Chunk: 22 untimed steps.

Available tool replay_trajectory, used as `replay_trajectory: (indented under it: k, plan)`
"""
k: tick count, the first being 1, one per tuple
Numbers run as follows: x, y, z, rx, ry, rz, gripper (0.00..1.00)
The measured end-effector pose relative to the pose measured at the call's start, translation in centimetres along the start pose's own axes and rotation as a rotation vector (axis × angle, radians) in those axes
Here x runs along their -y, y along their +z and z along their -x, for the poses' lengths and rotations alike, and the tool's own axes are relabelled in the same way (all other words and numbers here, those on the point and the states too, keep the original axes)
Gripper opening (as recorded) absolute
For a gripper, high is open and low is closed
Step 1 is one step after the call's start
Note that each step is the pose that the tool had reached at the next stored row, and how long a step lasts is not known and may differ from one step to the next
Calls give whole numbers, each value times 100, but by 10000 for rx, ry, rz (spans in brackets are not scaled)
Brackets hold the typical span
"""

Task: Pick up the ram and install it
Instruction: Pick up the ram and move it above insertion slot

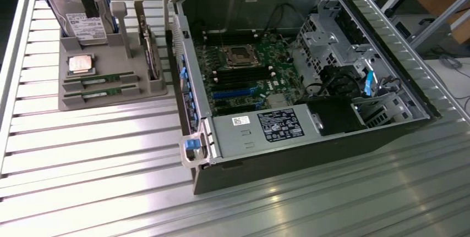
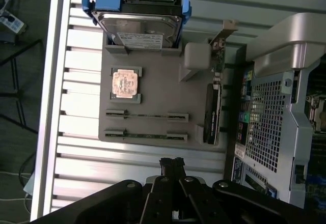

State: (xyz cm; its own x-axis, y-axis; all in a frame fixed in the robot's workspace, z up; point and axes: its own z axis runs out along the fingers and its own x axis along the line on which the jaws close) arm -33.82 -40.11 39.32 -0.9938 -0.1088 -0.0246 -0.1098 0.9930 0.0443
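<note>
Exterior view — ram (image 1: 99,78) on edge in tray (image 1: 110,103), lengthwise left-right, pincer (image 2: 173,162) closed, empty.

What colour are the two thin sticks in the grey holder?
Green; the sticks show it best in the exterior view.

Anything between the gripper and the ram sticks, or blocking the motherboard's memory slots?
Nothing visible. The shut gripper hangs above the grey holder, where the ram sticks lie uncovered. The case is open and the black memory slots look bare.
</note>
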Motion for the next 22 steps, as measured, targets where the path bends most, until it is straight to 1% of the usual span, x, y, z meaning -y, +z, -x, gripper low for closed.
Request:
replay_trajectory:
  k: [22]
  plan:
    - [1, 0, 0, -21, -455, 11, 11]
